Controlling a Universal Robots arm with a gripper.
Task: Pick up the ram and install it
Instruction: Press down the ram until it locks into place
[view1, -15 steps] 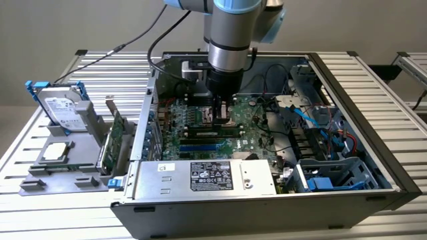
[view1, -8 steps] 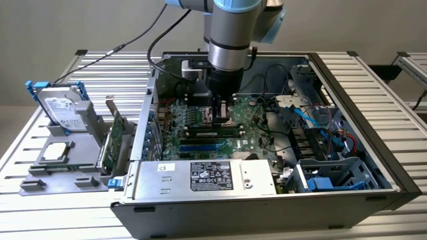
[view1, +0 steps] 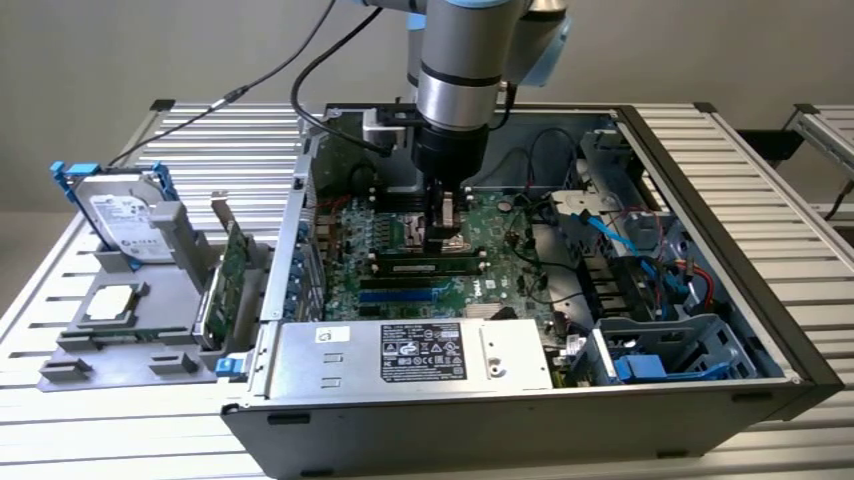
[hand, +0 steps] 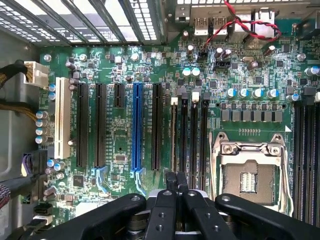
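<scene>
The ram (view1: 427, 266), a long thin green stick with dark chips, lies seated along a memory slot on the motherboard (view1: 400, 295) inside the open computer case. My gripper (view1: 450, 240) hangs straight down just behind the ram, fingers shut with nothing between them. Whether the tips touch the stick I cannot tell. In the wrist view the shut gripper (hand: 175, 181) points at one end of the row of black memory slots (hand: 192, 135), beside the CPU socket (hand: 248, 175).
A silver hard drive with blue rails (view1: 120, 215) and a green expansion card (view1: 234, 275) stand on a grey holder at the exterior view's left. The power supply (view1: 414, 355), blue cables (view1: 621, 230) and a drive cage (view1: 667, 350) crowd the case.
</scene>
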